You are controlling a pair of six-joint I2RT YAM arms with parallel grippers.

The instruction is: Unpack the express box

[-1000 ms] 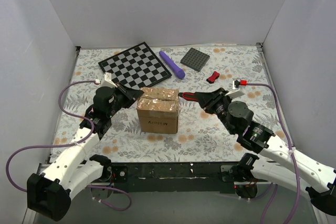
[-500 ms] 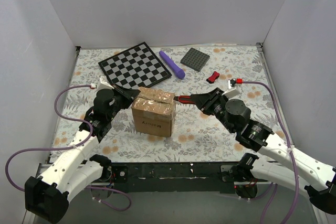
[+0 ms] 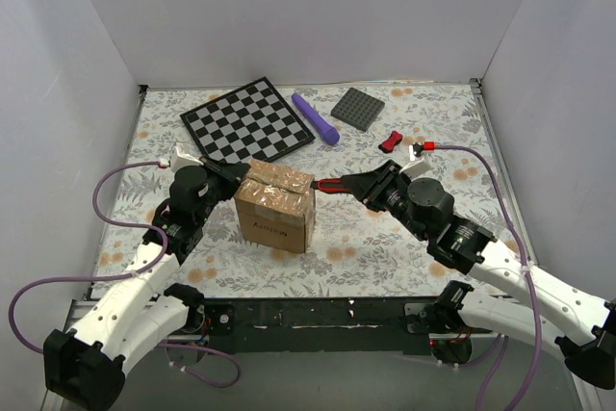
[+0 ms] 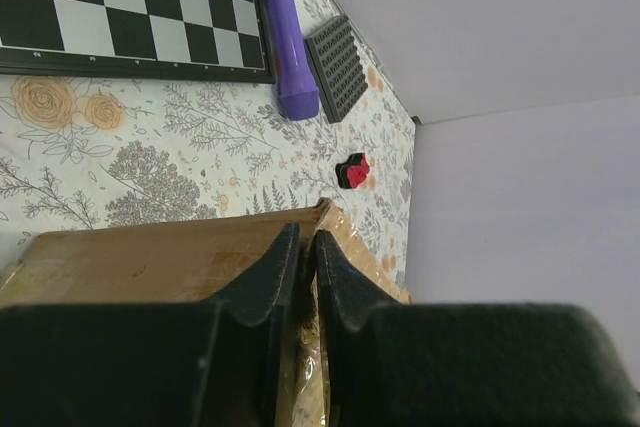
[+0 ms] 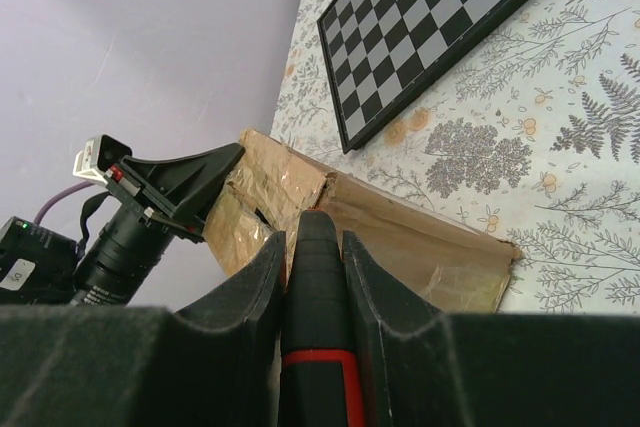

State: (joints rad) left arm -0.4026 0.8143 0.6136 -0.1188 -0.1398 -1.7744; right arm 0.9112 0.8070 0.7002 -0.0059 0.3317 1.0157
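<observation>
Centred on the worktop point(image 3: 385, 238) sat the box point(image 3: 276, 204). At its left top edge, left hand point(image 3: 241, 172) pressed together; at its right edge, right hand point(image 3: 366, 181) clamped on black-red tool point(image 3: 327, 184). Far behind lay chessboard point(image 3: 248, 122), purple stick point(image 3: 316, 117), grey plate point(image 3: 357, 108), red clip point(image 3: 390, 141).

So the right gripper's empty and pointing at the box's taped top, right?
Not empty. The right wrist view shows the right gripper shut on a black-and-red tool. The rest holds: it points at the box's taped top.
</observation>
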